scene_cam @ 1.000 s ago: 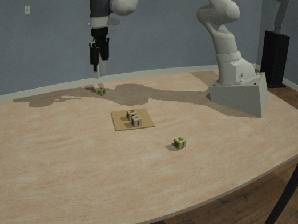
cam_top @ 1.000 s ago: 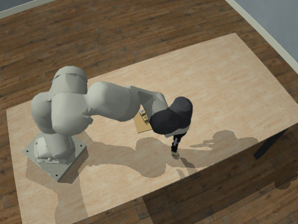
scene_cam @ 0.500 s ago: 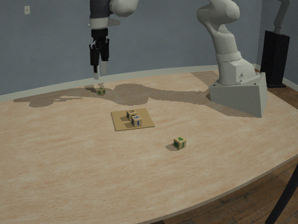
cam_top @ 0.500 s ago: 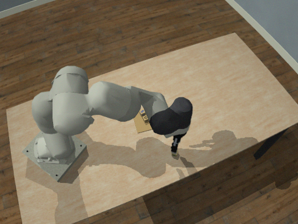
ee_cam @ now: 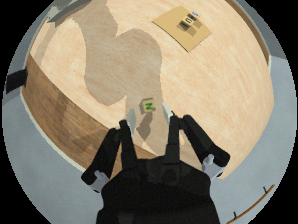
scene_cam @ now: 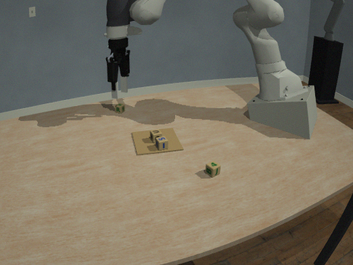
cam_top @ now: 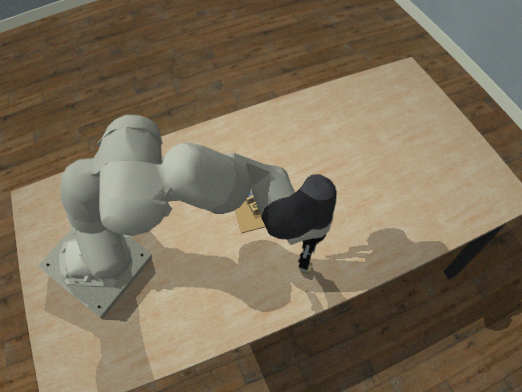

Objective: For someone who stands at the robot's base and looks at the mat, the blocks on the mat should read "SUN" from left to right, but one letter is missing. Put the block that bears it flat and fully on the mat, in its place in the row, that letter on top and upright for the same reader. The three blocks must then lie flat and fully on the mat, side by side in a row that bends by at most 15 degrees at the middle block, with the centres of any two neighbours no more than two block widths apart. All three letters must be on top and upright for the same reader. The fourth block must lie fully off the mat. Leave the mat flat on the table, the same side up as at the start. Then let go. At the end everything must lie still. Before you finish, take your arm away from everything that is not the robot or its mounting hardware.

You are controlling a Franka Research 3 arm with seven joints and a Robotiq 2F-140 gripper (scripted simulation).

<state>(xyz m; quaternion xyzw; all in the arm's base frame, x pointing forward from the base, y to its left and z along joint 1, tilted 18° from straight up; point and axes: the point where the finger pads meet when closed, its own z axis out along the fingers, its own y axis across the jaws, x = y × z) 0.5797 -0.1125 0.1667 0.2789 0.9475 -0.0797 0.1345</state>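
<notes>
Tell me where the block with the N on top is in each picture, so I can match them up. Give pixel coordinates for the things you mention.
Top: right of centre, below the middle; only a sliver of the N block (cam_top: 307,271) (scene_cam: 120,108) (ee_cam: 149,105) shows beside the fingertips of the hand (cam_top: 305,269) (scene_cam: 120,94) (ee_cam: 148,111).
Exterior: upper left, under the hand, R on a side.
Wrist: near the centre, just beyond the fingertips.
Shared landmark: the mat (cam_top: 247,225) (scene_cam: 174,145) (ee_cam: 190,42) bearing two blocks.

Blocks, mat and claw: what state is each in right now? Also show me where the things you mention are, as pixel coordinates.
Claw (scene_cam: 120,94) (ee_cam: 148,111): partly open, empty, above the N block
N block (ee_cam: 148,105): on the table, off the mat, N up
S block (scene_cam: 161,143): on the mat, S up
U block (scene_cam: 155,136): on the mat, U up
Fourth block (scene_cam: 213,169): off the mat
Mat (scene_cam: 174,146) (ee_cam: 190,45): flat
</notes>
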